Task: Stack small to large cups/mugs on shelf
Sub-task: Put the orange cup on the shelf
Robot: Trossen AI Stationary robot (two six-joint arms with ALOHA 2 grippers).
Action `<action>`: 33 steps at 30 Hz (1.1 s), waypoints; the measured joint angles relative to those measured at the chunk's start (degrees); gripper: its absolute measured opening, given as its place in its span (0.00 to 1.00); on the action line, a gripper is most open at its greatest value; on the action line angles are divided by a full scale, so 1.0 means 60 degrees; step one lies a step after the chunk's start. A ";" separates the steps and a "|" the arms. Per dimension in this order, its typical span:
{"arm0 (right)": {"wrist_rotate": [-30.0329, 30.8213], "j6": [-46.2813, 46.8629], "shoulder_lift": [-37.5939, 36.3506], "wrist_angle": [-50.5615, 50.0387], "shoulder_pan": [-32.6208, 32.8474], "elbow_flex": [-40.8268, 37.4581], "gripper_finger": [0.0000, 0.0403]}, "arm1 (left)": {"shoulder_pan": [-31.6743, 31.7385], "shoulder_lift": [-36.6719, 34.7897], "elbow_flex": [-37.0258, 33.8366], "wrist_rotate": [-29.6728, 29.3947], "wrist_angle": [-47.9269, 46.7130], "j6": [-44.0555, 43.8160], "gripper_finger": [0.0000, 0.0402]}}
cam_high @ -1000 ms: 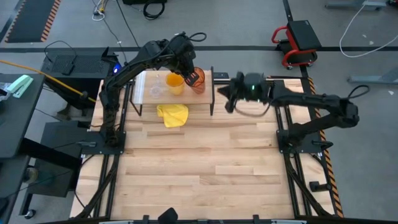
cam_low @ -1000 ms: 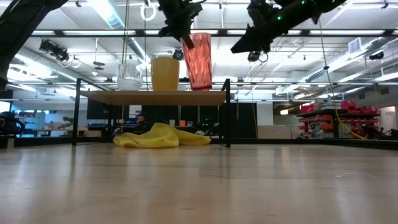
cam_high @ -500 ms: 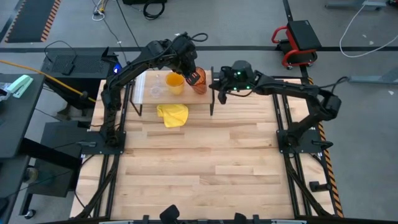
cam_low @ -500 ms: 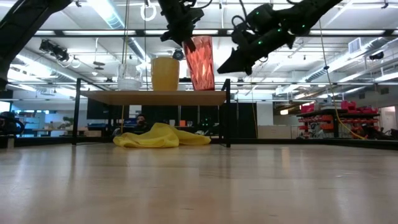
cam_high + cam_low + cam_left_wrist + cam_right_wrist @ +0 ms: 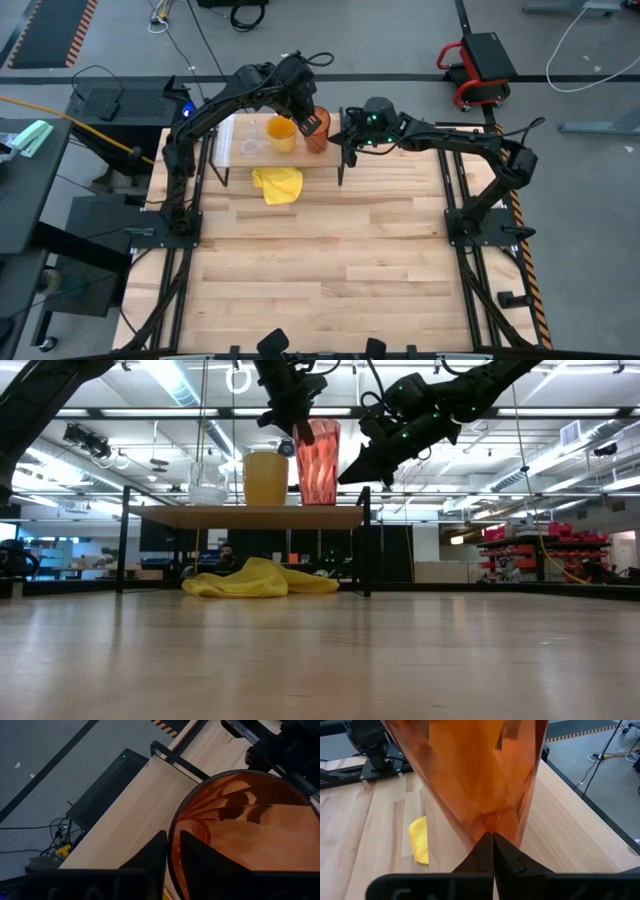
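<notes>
The amber tumbler (image 5: 318, 132) (image 5: 318, 460) stands upright on its base at the right end of the shelf (image 5: 232, 130) (image 5: 250, 517). The orange mug (image 5: 282, 133) (image 5: 265, 478) stands beside it. The small clear glass (image 5: 249, 147) (image 5: 208, 490) stands farther left. My left gripper (image 5: 308, 120) (image 5: 298, 428) (image 5: 172, 852) is above the tumbler, slightly open around its rim. My right gripper (image 5: 345, 140) (image 5: 348, 478) (image 5: 492, 840) is shut, just right of the tumbler's lower wall. My left gripper has loosened around the tumbler's rim (image 5: 171, 827) on the side toward the mug, one finger inside and one outside. It comes from above, pointing down. The tumbler stands upright with its base on the shelf. My right gripper's shut fingertips (image 5: 489, 845) meet the tumbler's lower wall (image 5: 492, 822), slanting down from the table's right.
A yellow cloth (image 5: 278, 184) (image 5: 258, 580) lies on the tabletop under and in front of the shelf. The shelf's black legs (image 5: 364, 540) stand at its corners. The near half of the plank table (image 5: 320, 270) is bare wood.
My right gripper has swung from beyond the shelf's right end toward the table's left and down, up to the tumbler's lower wall. The tumbler, tilted a second ago, now stands upright on the shelf; my left gripper has eased open around the rim.
</notes>
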 joint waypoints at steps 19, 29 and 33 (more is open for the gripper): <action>0.0034 0.0000 -0.0011 -0.0025 -0.0007 0.0000 0.01 | -0.0004 0.0004 -0.0004 0.0015 0.0335 -0.0004 0.15; 0.0047 0.0004 -0.0011 -0.0041 -0.0013 0.0000 0.01 | -0.0004 0.0004 -0.0004 0.0007 0.0585 -0.0011 0.18; 0.0047 0.0014 -0.0011 -0.0047 -0.0075 0.0000 0.01 | 0.0010 0.0004 -0.0004 0.0007 0.0759 -0.0008 0.17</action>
